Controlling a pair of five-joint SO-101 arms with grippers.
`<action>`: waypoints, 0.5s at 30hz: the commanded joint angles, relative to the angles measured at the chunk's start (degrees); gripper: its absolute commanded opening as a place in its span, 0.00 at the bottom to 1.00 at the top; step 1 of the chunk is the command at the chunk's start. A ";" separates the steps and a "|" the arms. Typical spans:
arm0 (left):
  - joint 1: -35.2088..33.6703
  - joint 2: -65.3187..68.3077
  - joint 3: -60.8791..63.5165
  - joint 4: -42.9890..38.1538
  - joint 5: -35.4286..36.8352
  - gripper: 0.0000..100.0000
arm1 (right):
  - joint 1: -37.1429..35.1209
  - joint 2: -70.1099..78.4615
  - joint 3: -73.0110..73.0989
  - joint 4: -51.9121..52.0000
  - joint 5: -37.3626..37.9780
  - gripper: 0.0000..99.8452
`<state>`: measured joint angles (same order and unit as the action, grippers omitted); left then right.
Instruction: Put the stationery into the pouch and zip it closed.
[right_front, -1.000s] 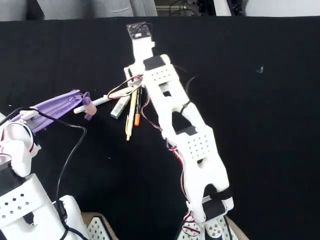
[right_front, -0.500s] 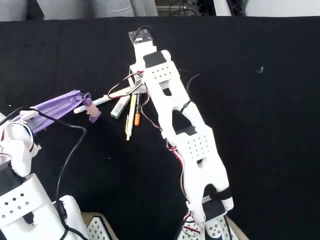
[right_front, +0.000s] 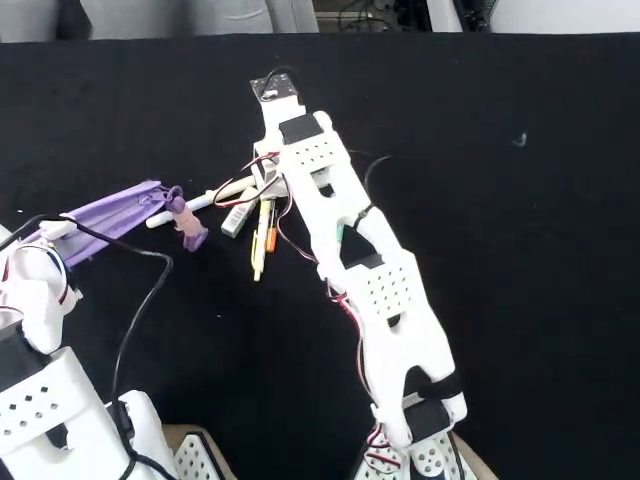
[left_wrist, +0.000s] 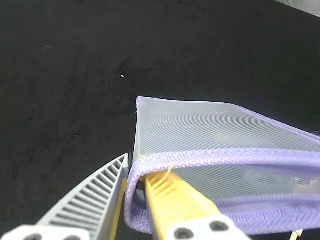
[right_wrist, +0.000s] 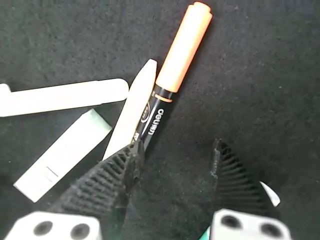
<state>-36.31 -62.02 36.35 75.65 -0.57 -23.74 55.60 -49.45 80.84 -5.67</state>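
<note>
High view: purple pouch (right_front: 110, 213) held up above the desk (right_front: 520, 260), well apart from right gripper (right_front: 262, 190). Loose stationery (right_front: 259, 248) directly beneath that gripper.

Left wrist view: left gripper (left_wrist: 134, 170) clamped on the pouch's bound edge, translucent wall stretching away from it.

Right wrist view: right gripper spread wide, nothing held. Orange-capped marker (right_wrist: 181, 47) just ahead, long axis slanting away, black tail beside one fingertip, cream pen (right_wrist: 131, 107) touching alongside. Lettering on barrel, not transcribed. Right arm judged nearer.

The counter (right_front: 520, 250) wears matt black cloth; the pouch (left_wrist: 215, 145) is translucent ribbed plastic edged with woven purple tape.
</note>
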 joint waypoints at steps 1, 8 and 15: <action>-0.48 0.88 0.04 -0.62 0.53 0.03 | -1.23 -3.82 -0.48 0.35 -0.18 0.23; -0.13 0.88 0.04 -0.62 0.62 0.03 | -3.25 -4.09 -0.31 -0.88 -0.44 0.23; -0.04 0.88 0.04 -0.53 0.62 0.03 | -4.66 -2.86 0.48 -1.14 -0.53 0.23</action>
<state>-36.31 -62.02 36.35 75.65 -0.57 -26.73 55.08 -49.10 80.48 -5.67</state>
